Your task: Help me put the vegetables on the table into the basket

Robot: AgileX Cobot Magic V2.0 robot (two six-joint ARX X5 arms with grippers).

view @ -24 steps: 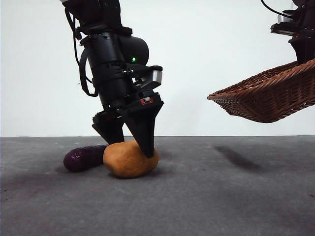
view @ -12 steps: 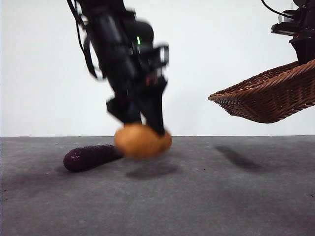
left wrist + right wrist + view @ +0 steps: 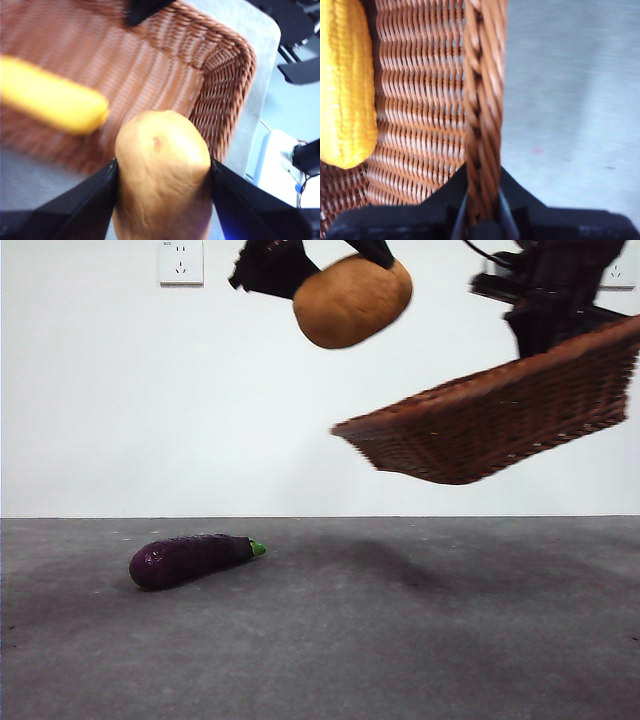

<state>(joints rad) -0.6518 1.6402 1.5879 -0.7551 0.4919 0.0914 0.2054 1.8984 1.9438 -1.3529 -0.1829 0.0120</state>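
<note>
The left pincer (image 3: pixel 162 175) grips the tan-orange potato (image 3: pixel 161 170) between its two black jaws, one pressed on each side; in the front view the potato (image 3: pixel 352 300) hangs high in the air, well above the worktop (image 3: pixel 420 640), just beside and above the lower end of the basket (image 3: pixel 490 420); from the left wrist, the potato sits over the basket's near rim, with the woven floor (image 3: pixel 125 70) behind it.

The right pincer (image 3: pixel 482 210) is clamped on the basket's braided rim (image 3: pixel 484 100), one jaw on each side of the weave; the basket is held off the worktop, tilted, its free end lower than the held end.

The yellow corn cob (image 3: pixel 345 85) lies inside the basket against the woven wall; it appears blurred in the left wrist view (image 3: pixel 50 102).

The dark purple eggplant (image 3: pixel 190 559) lies on its side on the worktop, green tip pointing toward the middle, well apart from the basket.
</note>
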